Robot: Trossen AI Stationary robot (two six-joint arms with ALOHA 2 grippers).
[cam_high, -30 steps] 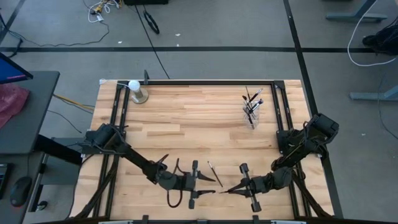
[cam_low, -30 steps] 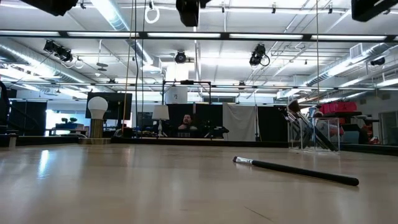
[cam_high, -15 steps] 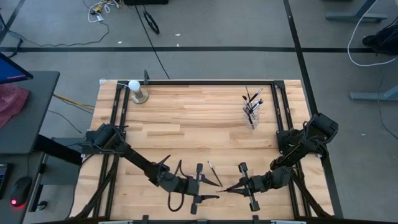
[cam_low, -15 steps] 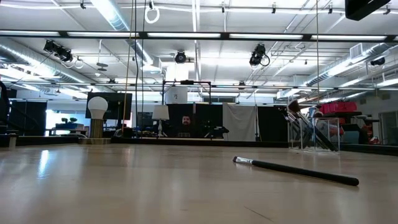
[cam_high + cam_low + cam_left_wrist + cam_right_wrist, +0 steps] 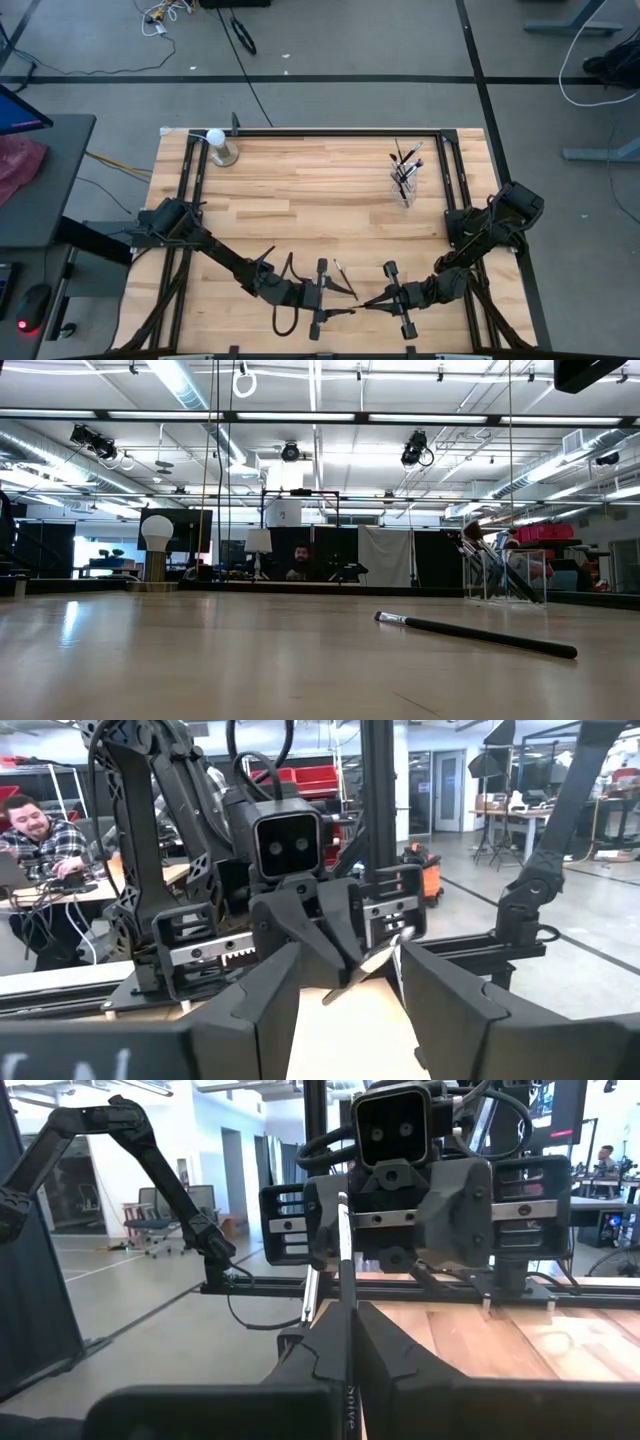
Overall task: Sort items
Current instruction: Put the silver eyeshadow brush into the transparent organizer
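A: High view. How are the pincers placed?

B: The left pincer (image 5: pixel 345 304) and right pincer (image 5: pixel 366 303) are set tip to tip at the near edge of the tabletop (image 5: pixel 300 200). This is judged a handover. A loose brush (image 5: pixel 344 279) is left lying just beyond them. More brushes are stood in the clear holder (image 5: pixel 404 180), well apart at the far right.

A: Low view?

B: The loose brush is seen flat on the wood, and the holder behind it, far right. Neither pincer is shown here.

A: Left wrist view?

B: The left pincer's fingers are partly open and nothing is gripped. The right pincer is faced head-on. A pale brush tip is pointed into the gap between the left fingers, probably so it can be clamped from the other end. Contact cannot be told.

A: Right wrist view?

B: The right pincer is closed tight on a thin held brush (image 5: pixel 342 1250), which is stuck out towards the left pincer.

A: What differs from a second ago?

B: In the high view the left pincer has been brought closer to the right one. In the low view the dark arm parts at the top left and centre are gone. The loose brush and holder are unmoved.
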